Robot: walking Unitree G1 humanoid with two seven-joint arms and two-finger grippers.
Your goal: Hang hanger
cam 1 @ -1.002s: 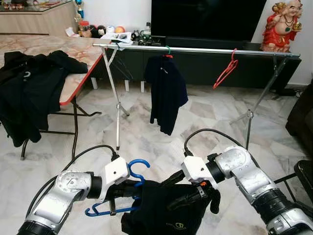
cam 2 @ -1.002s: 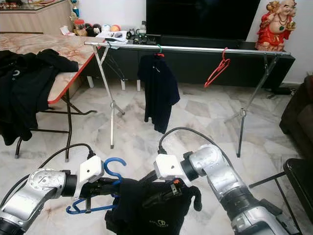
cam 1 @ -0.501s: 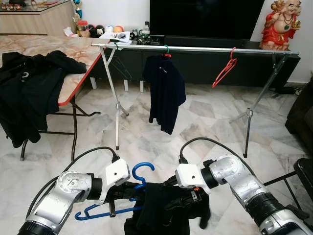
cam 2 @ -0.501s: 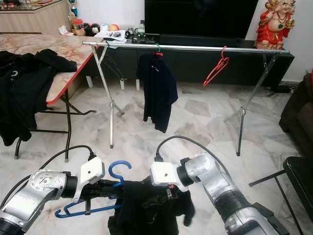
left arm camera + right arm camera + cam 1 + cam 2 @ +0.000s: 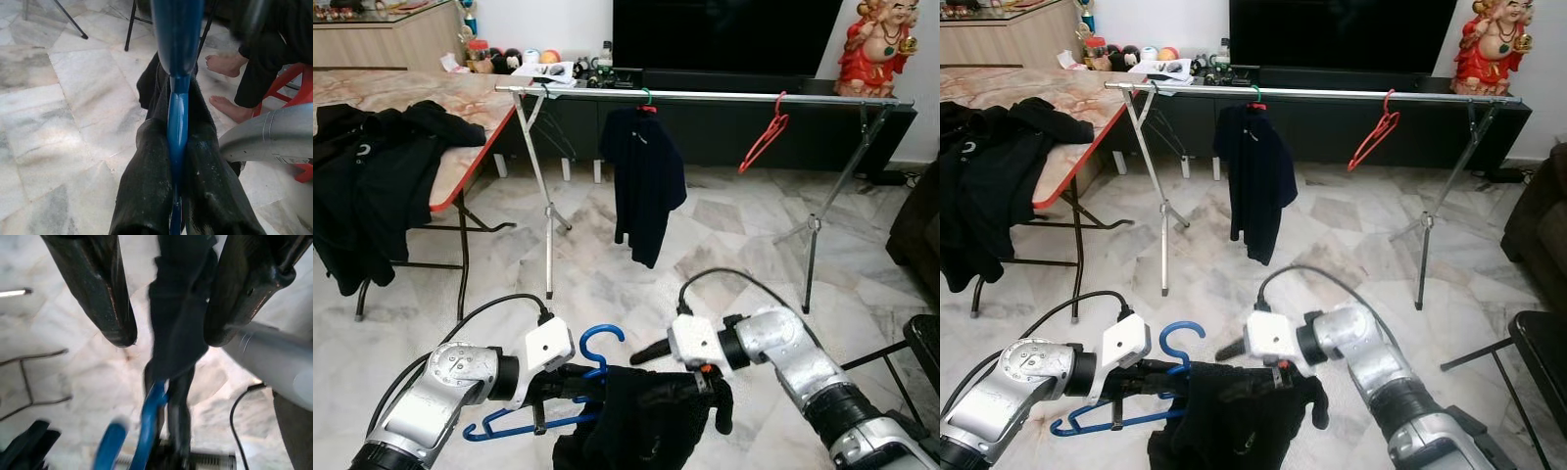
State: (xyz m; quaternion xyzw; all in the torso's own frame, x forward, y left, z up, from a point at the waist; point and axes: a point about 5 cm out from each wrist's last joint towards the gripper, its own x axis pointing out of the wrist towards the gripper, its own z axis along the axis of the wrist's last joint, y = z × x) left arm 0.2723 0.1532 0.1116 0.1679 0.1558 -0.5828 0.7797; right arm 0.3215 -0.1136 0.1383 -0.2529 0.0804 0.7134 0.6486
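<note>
Your left gripper (image 5: 177, 196) is pinching the blue hanger (image 5: 576, 377) low in front of you, its two black fingers (image 5: 146, 191) pressed against the hanger's shaft from either side. The left arm reaches forward and inward, elbow bent, wrist level, so the hanger's hook curls upward just beyond the white wrist housing. A black garment (image 5: 646, 421) is draped over the hanger's right half and bunches down below it.

Your right arm comes in from the right, forearm angled toward the middle, wrist turned so the right gripper (image 5: 168, 333) points back at the garment. Its fingers (image 5: 95, 289) are spread apart, holding nothing; in the right wrist view the dark cloth and the blue hanger lie beyond them, between the two tips.

Ahead across the marble floor stands the metal clothes rail (image 5: 705, 97), well apart from both arms. A dark shirt (image 5: 644, 186) hangs on it from a green hanger, and a red hanger (image 5: 766, 139) hangs empty farther right. On your left, a table (image 5: 470, 108) carries a heap of black clothes (image 5: 372, 186).
</note>
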